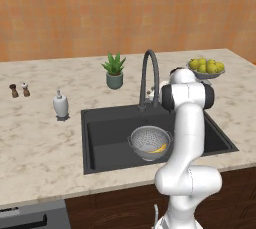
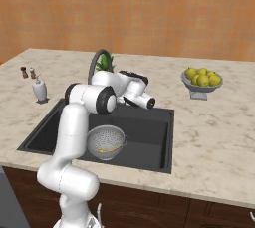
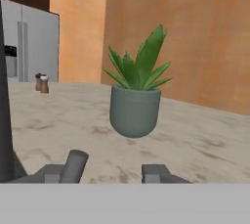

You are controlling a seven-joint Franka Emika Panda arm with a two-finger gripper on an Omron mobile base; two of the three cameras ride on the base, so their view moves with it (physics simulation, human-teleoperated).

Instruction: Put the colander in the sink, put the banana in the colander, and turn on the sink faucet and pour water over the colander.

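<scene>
The grey holed colander (image 1: 145, 138) (image 2: 104, 140) sits in the dark sink (image 1: 100, 143) (image 2: 149, 132), with the yellow banana (image 1: 160, 148) (image 2: 105, 149) lying inside it. The arched faucet (image 1: 149, 73) (image 2: 94, 62) rises behind the basin and shows as a dark post (image 3: 5, 96) at the left edge of the hand view. My gripper (image 3: 103, 173) is low over the counter beside the faucet's base. Its jaws stand apart, and a short grey rod, seemingly the faucet lever (image 3: 75, 163), sits just inside the left fingertip. No water is visible.
A potted plant (image 3: 135, 110) (image 1: 114, 71) stands straight ahead of the hand. A white soap dispenser (image 1: 60, 105) (image 2: 40, 90) is left of the sink, with two small shakers (image 1: 19, 90) further left. A bowl of yellow-green fruit (image 1: 206, 68) (image 2: 201, 80) stands at the right.
</scene>
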